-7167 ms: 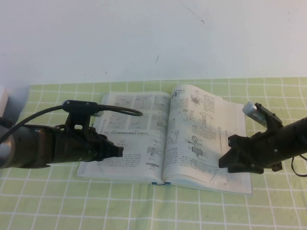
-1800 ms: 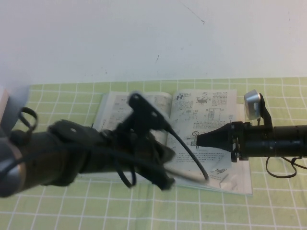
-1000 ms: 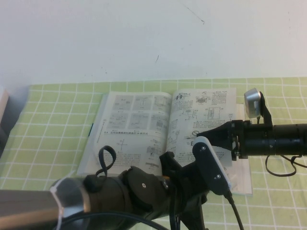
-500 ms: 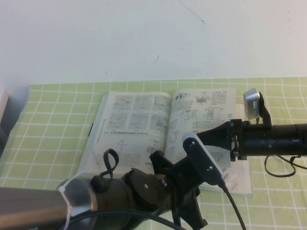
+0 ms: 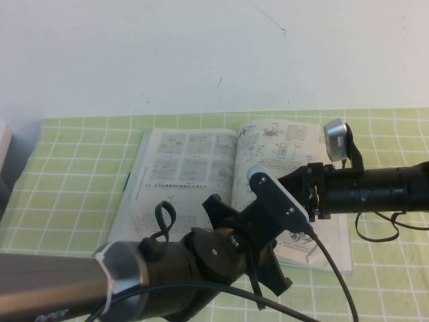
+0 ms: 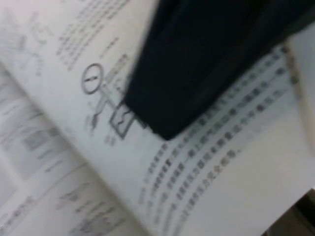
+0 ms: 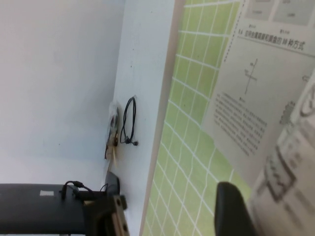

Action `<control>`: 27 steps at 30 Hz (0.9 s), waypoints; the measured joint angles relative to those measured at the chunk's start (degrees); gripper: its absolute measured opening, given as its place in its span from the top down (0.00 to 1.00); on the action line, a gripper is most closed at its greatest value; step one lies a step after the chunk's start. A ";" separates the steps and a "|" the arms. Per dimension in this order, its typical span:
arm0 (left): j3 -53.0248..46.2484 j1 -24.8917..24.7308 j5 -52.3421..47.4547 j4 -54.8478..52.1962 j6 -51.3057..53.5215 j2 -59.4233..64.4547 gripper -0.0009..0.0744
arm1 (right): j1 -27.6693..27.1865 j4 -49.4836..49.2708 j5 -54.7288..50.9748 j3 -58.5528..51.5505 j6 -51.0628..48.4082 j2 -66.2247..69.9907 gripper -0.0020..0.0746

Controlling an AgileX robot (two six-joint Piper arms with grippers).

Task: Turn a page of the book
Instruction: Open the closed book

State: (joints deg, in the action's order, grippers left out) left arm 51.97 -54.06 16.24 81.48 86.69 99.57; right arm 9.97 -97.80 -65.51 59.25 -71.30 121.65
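The book [image 5: 181, 181] lies open on the green checked cloth. My right gripper [image 5: 289, 182] reaches in level from the right over the right-hand page and is wide open at a page [image 5: 281, 144], whose top edge bows upward. In the right wrist view one dark finger [image 7: 231, 211] lies against that page [image 7: 288, 182]. My left gripper [image 5: 268, 268] hangs over the near lower part of the right page, mostly hidden under its own wrist. The left wrist view shows the printed page [image 6: 211, 162] close up, with the right gripper [image 6: 197, 64] as a dark mass on it.
The green checked cloth [image 5: 67, 201] covers the table up to a white wall [image 5: 201, 54]. The thick left arm [image 5: 100, 288] fills the near foreground. A pale object [image 5: 3, 151] stands at the far left edge. A black cable [image 7: 129, 120] hangs on the wall.
My left arm has swung from the left page across the front to the lower right page. My right gripper has opened wider at the page and moved left, bowing it.
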 joint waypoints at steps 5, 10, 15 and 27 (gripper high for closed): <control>0.08 0.00 5.33 0.26 -0.50 0.00 0.99 | 0.00 0.00 0.00 0.12 0.19 0.00 0.54; 0.08 0.00 11.62 1.17 -0.54 0.07 0.99 | 0.00 0.00 0.00 0.12 0.67 -2.65 0.54; 0.08 0.00 20.87 9.67 3.32 0.07 0.99 | 0.00 0.00 -0.03 0.12 0.75 -7.97 0.54; 0.08 0.00 15.47 19.58 3.56 -9.07 0.99 | 0.00 0.58 -0.71 0.12 -4.00 -20.94 0.79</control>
State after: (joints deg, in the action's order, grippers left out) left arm 52.05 -54.06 31.71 101.06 90.25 90.51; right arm 9.97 -97.22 -66.22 59.37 -75.29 100.71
